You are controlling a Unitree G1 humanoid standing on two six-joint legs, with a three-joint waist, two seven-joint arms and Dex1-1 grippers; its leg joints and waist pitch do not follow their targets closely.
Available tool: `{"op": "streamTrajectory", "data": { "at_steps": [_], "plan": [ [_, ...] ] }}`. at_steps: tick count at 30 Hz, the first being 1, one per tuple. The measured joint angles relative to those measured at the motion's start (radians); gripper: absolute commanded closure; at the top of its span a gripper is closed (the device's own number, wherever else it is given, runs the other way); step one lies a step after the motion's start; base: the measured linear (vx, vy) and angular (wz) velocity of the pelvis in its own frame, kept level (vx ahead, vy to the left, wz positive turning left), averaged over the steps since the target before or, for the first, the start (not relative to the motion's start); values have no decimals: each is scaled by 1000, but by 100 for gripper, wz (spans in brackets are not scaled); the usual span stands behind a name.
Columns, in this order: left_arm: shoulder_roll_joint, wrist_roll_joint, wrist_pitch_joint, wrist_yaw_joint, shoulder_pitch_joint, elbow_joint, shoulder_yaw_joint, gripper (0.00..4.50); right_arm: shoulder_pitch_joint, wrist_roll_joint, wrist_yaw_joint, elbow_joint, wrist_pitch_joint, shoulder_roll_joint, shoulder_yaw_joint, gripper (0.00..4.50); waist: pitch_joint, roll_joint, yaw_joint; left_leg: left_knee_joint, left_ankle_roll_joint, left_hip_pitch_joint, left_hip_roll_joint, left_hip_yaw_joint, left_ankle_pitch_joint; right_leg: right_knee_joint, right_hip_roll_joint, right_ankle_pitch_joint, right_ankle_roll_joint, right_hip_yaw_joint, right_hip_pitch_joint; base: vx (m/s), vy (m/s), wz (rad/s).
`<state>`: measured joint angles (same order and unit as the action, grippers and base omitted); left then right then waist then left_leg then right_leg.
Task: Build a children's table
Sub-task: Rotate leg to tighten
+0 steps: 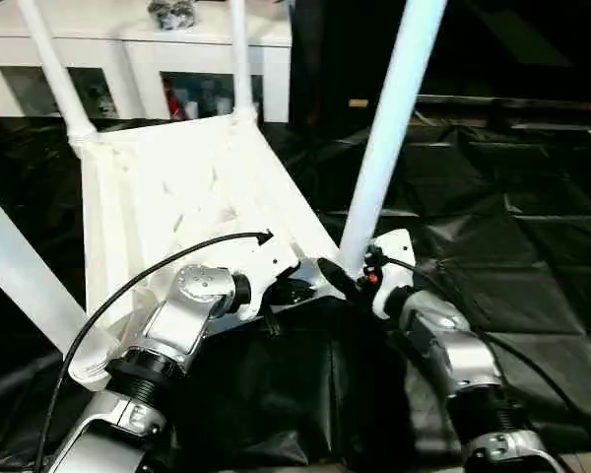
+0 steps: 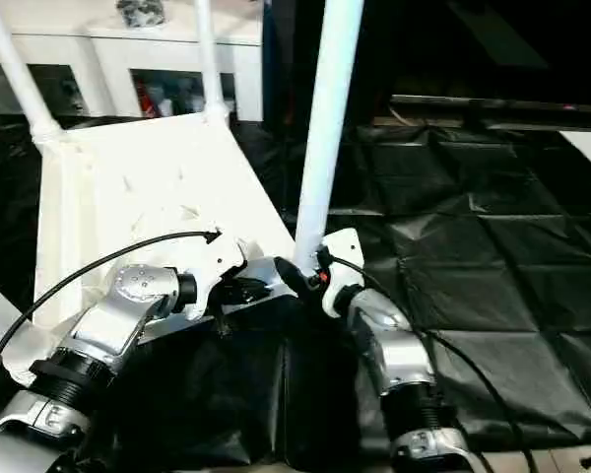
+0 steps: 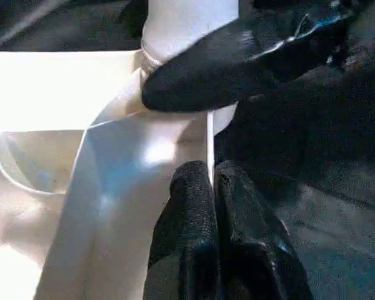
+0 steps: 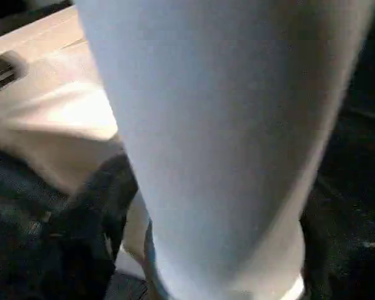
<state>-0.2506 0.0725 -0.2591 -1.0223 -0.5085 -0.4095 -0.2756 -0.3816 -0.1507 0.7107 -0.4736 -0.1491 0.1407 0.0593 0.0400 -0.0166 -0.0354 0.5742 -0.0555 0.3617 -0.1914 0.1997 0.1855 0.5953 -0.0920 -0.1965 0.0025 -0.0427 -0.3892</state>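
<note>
"Where was the tabletop (image 1: 177, 197)?"

"It lay upside down and a bit tilted, white, with its ribs showing. All four legs stood up from its corners: two far ones (image 1: 51, 69) (image 1: 239, 59), a near one (image 1: 389, 128) in its round socket, and another (image 1: 20, 276) on the near left."

Your tabletop (image 1: 177, 197) lies underside up at centre left of the frame. Legs stand in its corners: one upper left (image 1: 54, 74), one upper centre (image 1: 239, 59), one at centre (image 1: 389, 128). Behind it, along the top, sits a cabinet (image 1: 138, 44).
</note>
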Motion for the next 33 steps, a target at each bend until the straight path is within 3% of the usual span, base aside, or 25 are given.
{"op": "streamTrajectory", "data": {
  "at_steps": [7, 17, 20, 28, 33],
  "plan": [
    [-88, -49, 51, -181, 15, 29, -19, 450, 22, -30, 295, 77, -24, 132, 82, 76, 0, 0, -13, 1, 6, 10, -1, 0, -3, 1, 0, -1, 2, -1, -9, 0, 0, 0],
    [-145, -79, 122, -342, -8, -29, -49, 450, 15, -53, 499, 99, -68, 216, 138, 152, 0, -1, -33, 7, 1, 8, -1, 1, 0, 6, -1, 0, 0, 1, -7, 0, 0, 0],
    [-145, -79, 127, -354, -16, -40, -49, 450, 14, -54, 509, 102, -78, 218, 140, 178, 0, -1, -33, 7, 1, 8, -1, 1, 0, 7, -1, 0, 0, 1, -7, 0, 0, 0],
    [-130, -81, 127, -321, -16, -56, -37, 450, 28, -51, 459, 106, -80, 190, 124, 183, 0, -2, -38, 10, 1, 8, -1, 1, 0, 9, -1, 0, 0, 1, -7, 0, 0, 0],
    [-68, -49, 76, -143, -17, -75, 9, 450, 22, -32, 168, 23, -26, 59, 34, 184, 1, -5, -9, 12, 0, 5, -1, 0, 0, 14, -1, -2, 3, 3, -8, 0, 0, 0]
  ]
}}
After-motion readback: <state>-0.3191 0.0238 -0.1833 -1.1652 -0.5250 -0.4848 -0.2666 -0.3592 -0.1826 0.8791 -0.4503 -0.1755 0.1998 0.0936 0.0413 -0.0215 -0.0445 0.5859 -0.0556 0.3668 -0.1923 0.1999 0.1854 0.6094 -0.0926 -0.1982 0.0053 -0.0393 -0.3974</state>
